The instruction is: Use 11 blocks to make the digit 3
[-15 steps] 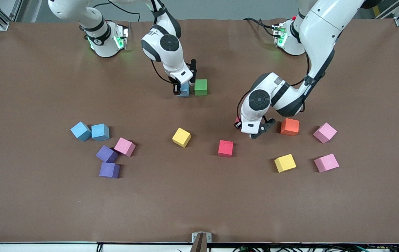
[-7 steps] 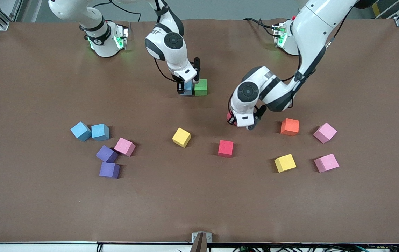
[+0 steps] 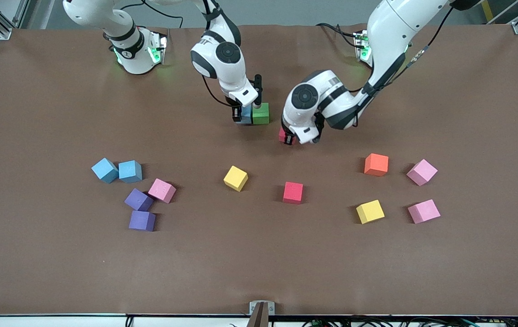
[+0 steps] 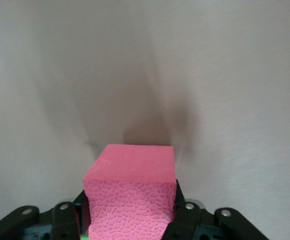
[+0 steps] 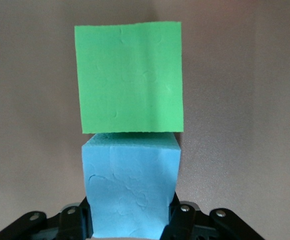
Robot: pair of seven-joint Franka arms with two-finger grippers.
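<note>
Right gripper [image 3: 246, 114] pinches blue block [image 5: 131, 184], set down touching green block [image 5: 130, 77]. Left gripper [image 3: 291, 136] clamps pink-red block [image 4: 131, 192], now over bare table [image 3: 36, 272] near the green block; a second ago it hung beside orange block [image 3: 376, 164]. Foam: light, soft, grippy; hold opposite flat faces.

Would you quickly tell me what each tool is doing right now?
Left tool: shut on the red block.
Right tool: shut on a blue block, beside the green block.
</note>
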